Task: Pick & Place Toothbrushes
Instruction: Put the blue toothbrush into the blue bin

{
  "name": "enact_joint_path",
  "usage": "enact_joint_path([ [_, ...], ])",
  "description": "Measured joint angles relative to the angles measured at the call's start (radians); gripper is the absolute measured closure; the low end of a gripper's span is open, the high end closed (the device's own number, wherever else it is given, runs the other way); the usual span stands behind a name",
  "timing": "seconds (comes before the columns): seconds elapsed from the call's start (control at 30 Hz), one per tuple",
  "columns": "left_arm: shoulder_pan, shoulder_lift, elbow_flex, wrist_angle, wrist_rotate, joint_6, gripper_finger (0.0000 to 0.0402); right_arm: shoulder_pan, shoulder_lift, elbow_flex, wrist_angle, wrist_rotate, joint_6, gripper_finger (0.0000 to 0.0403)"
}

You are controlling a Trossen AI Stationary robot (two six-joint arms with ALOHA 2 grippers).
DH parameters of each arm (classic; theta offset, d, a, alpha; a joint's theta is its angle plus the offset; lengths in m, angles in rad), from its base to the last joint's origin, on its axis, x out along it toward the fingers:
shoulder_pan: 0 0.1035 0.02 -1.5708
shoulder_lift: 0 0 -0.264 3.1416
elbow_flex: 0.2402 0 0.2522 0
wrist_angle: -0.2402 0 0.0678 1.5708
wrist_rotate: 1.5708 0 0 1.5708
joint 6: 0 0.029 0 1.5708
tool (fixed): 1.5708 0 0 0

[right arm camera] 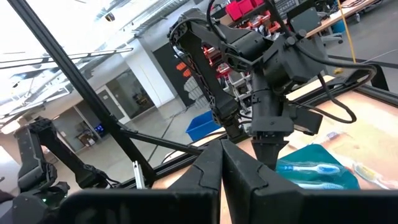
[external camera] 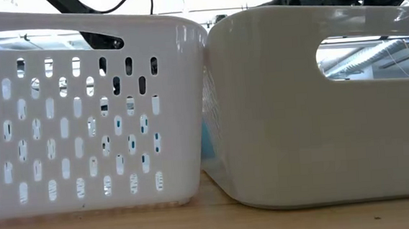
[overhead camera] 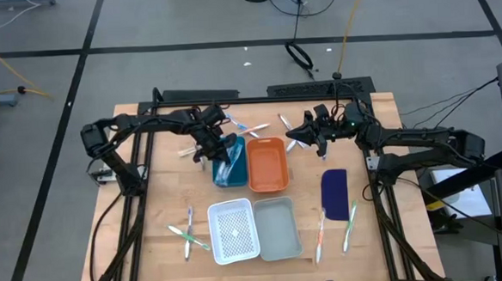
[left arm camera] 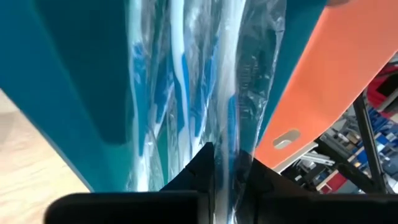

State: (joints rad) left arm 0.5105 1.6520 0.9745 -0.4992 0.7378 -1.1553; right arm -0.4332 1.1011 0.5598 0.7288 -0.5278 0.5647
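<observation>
High view: the left gripper (overhead camera: 226, 155) is seen lowered over the teal tray (overhead camera: 221, 170), which sits mid-surface beside the orange tray (overhead camera: 267, 164). In the left wrist view a wrapped toothbrush (left arm camera: 231, 112) is caught between the fingers (left arm camera: 193, 168), which are nearly closed around it; whether the grasp is being loosened cannot be told. Its long axis runs straight out from the fingers, in line with the other wrapped toothbrushes (left arm camera: 155, 106) already lying in the tray. A release here is judged to be the step in hand, since the brush lies parallel to the tray's length and within its walls.

The right gripper (overhead camera: 296, 139) is held above the surface toward the far edge, its fingers (right arm camera: 239, 171) clenched on nothing visible. More loose toothbrushes (overhead camera: 249, 128) lie near the far edge between the two arms, others (overhead camera: 188, 234) near the front left, and others (overhead camera: 335, 229) near the front right by the dark blue piece (overhead camera: 334, 190). The far-edge brushes lie about equally near both arms; the front-right pair is nearer the right arm.
</observation>
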Motion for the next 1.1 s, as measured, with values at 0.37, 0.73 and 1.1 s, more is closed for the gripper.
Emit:
enact_joint_path([
  [0.37, 0.006, 0.0, 0.0, -0.002, 0.032, -0.002, 0.027, 0.0, 0.0, 0.0, 0.0, 0.0, 0.018, 0.0403],
  [0.73, 0.036, -0.115, 0.0, -0.032, 0.025, 0.0, 0.0214, 0.0, 0.0, 0.0, 0.0, -0.001, 0.018, 0.0403],
  [1.1, -0.054, -0.351, 0.0, -0.059, -0.237, -0.06, 0.0258, 0.0, 0.0, 0.0, -0.006, 0.004, 0.015, 0.0403],
])
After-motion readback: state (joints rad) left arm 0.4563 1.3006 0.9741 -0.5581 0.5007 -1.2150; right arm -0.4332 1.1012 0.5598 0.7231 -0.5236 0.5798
